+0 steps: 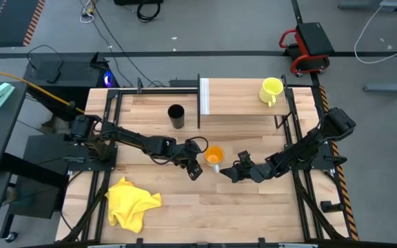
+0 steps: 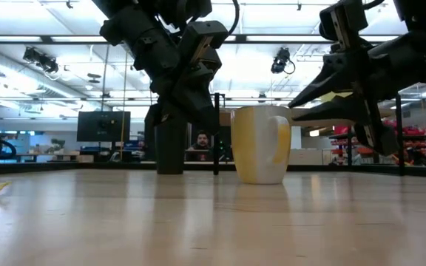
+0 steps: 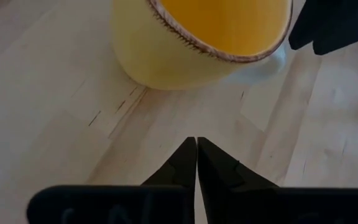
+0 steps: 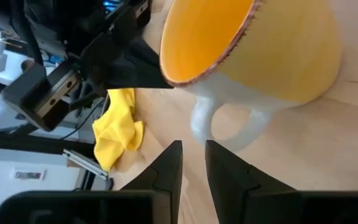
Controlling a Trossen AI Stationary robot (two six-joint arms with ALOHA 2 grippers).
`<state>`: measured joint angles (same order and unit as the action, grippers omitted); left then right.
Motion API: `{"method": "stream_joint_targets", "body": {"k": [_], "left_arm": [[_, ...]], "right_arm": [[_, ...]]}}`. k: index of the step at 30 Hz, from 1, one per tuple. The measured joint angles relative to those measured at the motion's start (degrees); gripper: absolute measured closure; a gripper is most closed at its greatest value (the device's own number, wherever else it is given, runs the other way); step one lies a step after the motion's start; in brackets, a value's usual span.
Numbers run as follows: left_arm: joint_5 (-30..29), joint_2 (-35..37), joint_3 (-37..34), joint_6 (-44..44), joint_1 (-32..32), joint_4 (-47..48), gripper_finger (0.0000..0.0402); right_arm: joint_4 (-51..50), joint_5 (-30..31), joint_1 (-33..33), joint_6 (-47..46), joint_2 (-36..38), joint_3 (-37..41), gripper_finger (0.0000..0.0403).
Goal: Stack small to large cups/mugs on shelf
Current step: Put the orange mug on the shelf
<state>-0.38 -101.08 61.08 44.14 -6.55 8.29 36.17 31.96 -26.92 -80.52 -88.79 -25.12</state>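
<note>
While fingers pressed together, left gripper (image 3: 196, 144) just beside orange cup (image 1: 214, 156) on plank tabletop (image 1: 253, 207). Right gripper (image 4: 192, 149) narrowly parted, empty, near pale looped handle (image 4: 219, 127). Glossy ceramic, speckled rim; no legible writing.

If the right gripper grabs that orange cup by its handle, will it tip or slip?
Probably steady: the orange cup stands upright on a wide base. Its glazed-looking handle may be slippery, and a handle-only grip would likely let the cup swing. It looks ceramic, so likely fragile. The right gripper is narrowly open.
</note>
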Motion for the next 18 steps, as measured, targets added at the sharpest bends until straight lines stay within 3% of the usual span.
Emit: {"method": "stream_joint_targets", "body": {"k": [8,18], "left_arm": [[0.0,0.0,0.0,-0.02,0.0,0.02,0.0387],[0.0,0.0,0.0,0.0,0.2,-0.04,0.0384]], "right_arm": [[-2.01,1.12,2.65,4.17,0.0,0.0,0.0324],[-1.68,-3.64,4.28,5.1,0.0,0.0,0.03]]}}
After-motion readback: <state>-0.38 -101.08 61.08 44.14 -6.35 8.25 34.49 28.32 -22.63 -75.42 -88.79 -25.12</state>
